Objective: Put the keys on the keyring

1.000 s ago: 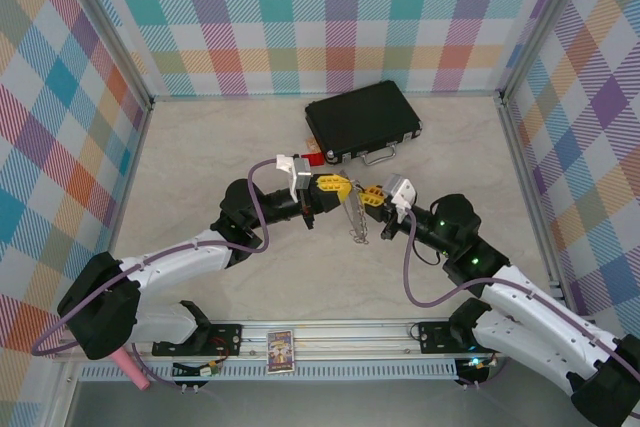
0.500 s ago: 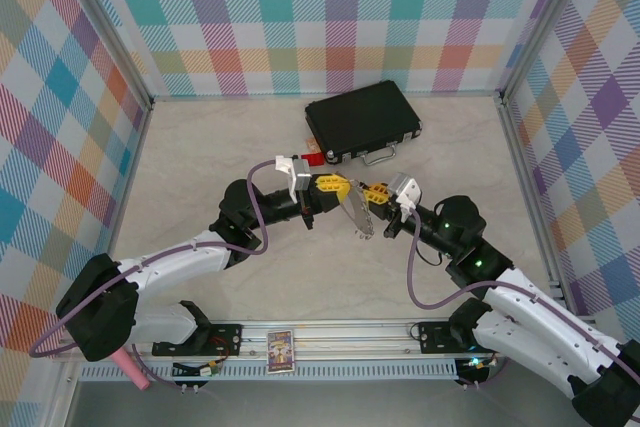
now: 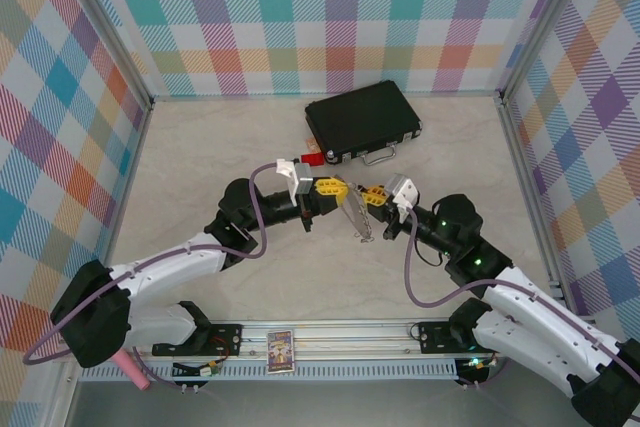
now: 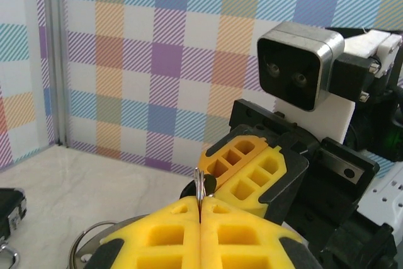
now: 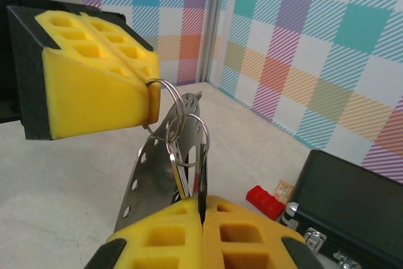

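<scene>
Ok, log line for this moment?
left gripper: shut on small ring | right gripper: shut on linked metal pieces | keyring: hanging between them

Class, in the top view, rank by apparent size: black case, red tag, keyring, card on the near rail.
1. black case
2. keyring and card: about alike, not ranked
3. red tag

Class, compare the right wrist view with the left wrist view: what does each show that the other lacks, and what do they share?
Right wrist view: linked metal rings and a perforated strip seen side-on, with a red tag on the table behind them. Left wrist view: the right arm's camera, with the held metal reduced to a thin edge above the pads. Both: the left end effector and right end effector, each shut on the rings, tip to tip in front of plaid walls.
</scene>
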`<state>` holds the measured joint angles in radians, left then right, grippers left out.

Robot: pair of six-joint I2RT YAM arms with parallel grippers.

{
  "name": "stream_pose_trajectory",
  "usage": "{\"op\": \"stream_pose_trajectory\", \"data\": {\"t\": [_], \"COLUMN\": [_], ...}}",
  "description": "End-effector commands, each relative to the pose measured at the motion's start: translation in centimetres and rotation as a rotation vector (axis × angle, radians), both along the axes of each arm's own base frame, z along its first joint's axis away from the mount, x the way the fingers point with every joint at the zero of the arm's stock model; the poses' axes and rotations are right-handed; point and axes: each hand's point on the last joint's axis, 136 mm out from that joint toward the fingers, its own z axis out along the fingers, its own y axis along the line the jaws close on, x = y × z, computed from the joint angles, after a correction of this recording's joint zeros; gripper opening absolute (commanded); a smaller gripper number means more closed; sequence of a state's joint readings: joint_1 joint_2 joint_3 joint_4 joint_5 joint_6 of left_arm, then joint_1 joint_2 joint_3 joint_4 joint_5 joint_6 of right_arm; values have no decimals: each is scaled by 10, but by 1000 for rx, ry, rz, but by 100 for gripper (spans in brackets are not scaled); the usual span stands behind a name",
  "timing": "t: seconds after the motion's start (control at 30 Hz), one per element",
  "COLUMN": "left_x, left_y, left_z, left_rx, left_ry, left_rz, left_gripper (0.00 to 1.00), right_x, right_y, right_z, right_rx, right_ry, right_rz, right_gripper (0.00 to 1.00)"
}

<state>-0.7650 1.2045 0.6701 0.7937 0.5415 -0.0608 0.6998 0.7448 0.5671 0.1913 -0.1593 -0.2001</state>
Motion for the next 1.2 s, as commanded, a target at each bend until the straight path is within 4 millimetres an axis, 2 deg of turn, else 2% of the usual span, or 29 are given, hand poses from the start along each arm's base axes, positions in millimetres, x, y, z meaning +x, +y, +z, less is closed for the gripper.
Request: {"op": "stream_pose_trajectory", "data": {"t": [0.0, 0.2, 0.8, 1.17], "left_x": [-5, -1, -6, -5], "left_y": [5, 17, 9, 12], "left_z": [7, 10, -15, -12], "left_rx": [17, 22, 129, 115], "left_ry": [-52, -75, -59, -67], "left_rz": [21, 79, 20, 41], "left_gripper": [0, 0, 0, 0], "right_x": [-8, -9, -4, -1], "right_y": [12, 10, 8, 8], "right_z": [16, 15, 22, 22], "right_rx": [5, 0, -4, -13], "right_ry": [-8, 3, 9, 19], "right_rz": [88, 82, 54, 41], "right_gripper": [0, 0, 0, 0]}}
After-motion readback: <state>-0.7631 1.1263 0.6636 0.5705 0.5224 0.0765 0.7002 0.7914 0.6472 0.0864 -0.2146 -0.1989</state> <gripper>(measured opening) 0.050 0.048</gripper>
